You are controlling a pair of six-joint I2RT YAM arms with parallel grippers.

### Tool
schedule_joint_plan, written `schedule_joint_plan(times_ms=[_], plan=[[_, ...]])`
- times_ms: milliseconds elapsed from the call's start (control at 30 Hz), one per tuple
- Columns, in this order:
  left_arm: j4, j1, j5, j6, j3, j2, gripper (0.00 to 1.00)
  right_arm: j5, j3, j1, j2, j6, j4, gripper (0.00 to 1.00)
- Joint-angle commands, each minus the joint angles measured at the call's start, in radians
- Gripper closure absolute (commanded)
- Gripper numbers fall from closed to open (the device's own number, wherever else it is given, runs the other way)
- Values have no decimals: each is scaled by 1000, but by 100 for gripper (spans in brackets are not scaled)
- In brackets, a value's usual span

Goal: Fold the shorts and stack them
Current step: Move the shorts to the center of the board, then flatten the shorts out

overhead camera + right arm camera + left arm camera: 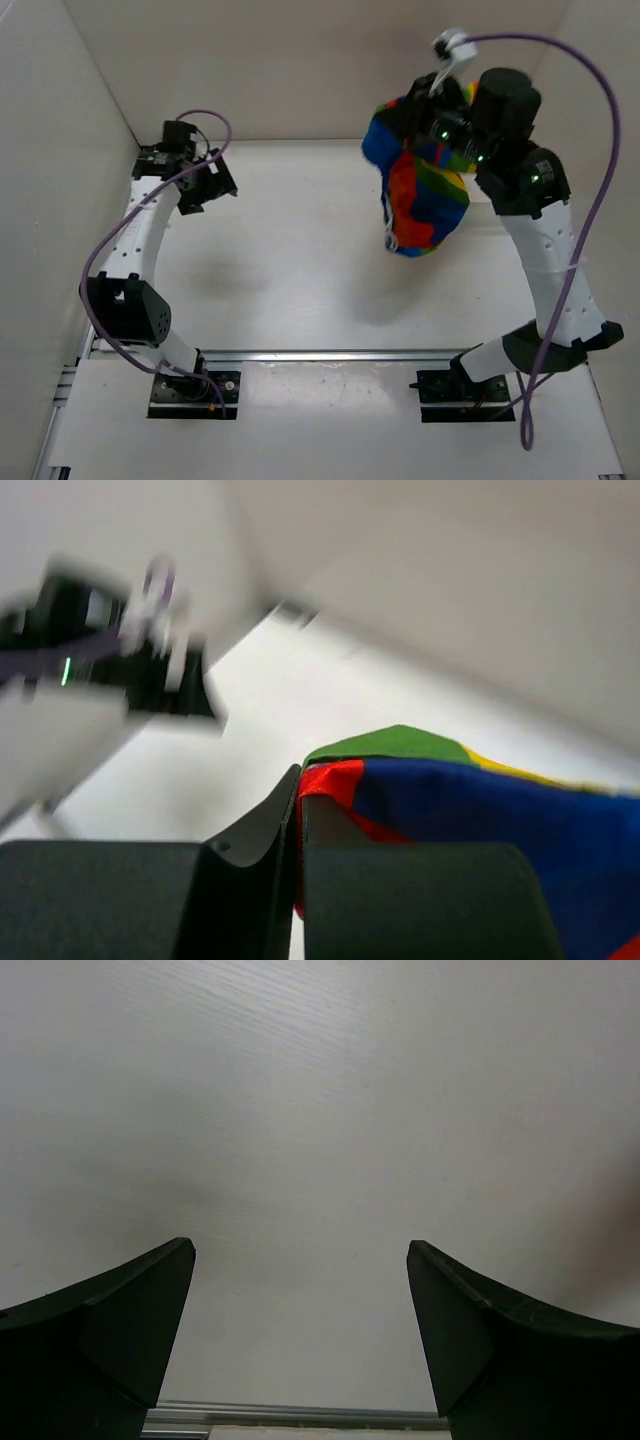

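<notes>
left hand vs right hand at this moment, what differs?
The left hand is open with nothing between its fingers; the right hand is shut on the shorts. The left hand faces bare table; the right hand is raised, the shorts hanging below it. Both have black fingers.

Blurry left arm (pixel 90 680), shorts (pixel 480 800) partly off-frame.

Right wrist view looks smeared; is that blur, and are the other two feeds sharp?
Right wrist view: blurred, worst on the left arm behind; the shorts at the right gripper are legible. Left wrist view: sharp, soft shadow on the table. Top external view: sharp except for the blurred right gripper and shorts, evenly lit.
</notes>
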State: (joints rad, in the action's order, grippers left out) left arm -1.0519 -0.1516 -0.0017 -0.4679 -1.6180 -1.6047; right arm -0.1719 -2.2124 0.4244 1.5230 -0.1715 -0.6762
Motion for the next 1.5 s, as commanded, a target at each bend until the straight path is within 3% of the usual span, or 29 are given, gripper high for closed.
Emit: schedule_joint_plan(times_ms=[0,33,67,133,167,200,267,300,333,467,600,667,733,867,1000,1167,1200,1267,1300,1367,1467], plan=[[-31,122,55,-12,-52,120,1,-103,231,157,-16,6,4,100],[-31,185,65,-21,-52,146,1,-44,467,285,-46,-37,68,100],[-31,201,75,-21,-42,158,1,-34,537,321,-46,-64,82,100],[-20,210,94,-3,-42,180,1,-76,649,419,9,-86,92,88],[-20,221,103,12,-42,180,1,-57,649,453,40,-86,23,77],[-20,221,114,47,-42,180,4,12,649,483,96,-86,-15,56],[-36,210,128,78,-52,180,4,105,616,546,112,-97,-81,34],[-45,195,128,78,-52,180,4,133,615,547,99,-97,-82,16],[-45,166,128,95,-52,180,4,176,615,531,80,-97,-82,13],[-45,71,155,149,32,180,4,225,649,371,-96,-166,-82,14],[-17,-37,149,106,204,206,0,227,776,134,-217,-233,-91,35],[22,-63,149,68,288,218,0,163,841,64,-228,-243,-102,35],[81,-107,74,-12,391,218,0,134,873,39,-228,-269,-117,19],[168,-151,-46,-100,526,189,0,69,913,25,-141,-290,-117,7],[242,-151,-35,-150,570,160,0,80,886,13,-23,-303,-77,4],[312,-151,37,-126,552,19,2,121,685,-9,230,-324,-43,0],[313,-151,46,-126,538,-4,5,150,647,-9,265,-336,-58,0],[322,-151,66,-104,509,-46,24,204,576,-33,366,-336,-91,0],[322,-151,66,-104,509,-72,51,213,506,-33,397,-345,-100,0],[322,-151,57,-104,500,-95,89,213,458,-47,482,-373,-100,0],[322,-151,57,-104,478,-106,90,204,347,-47,597,-433,-120,0]])
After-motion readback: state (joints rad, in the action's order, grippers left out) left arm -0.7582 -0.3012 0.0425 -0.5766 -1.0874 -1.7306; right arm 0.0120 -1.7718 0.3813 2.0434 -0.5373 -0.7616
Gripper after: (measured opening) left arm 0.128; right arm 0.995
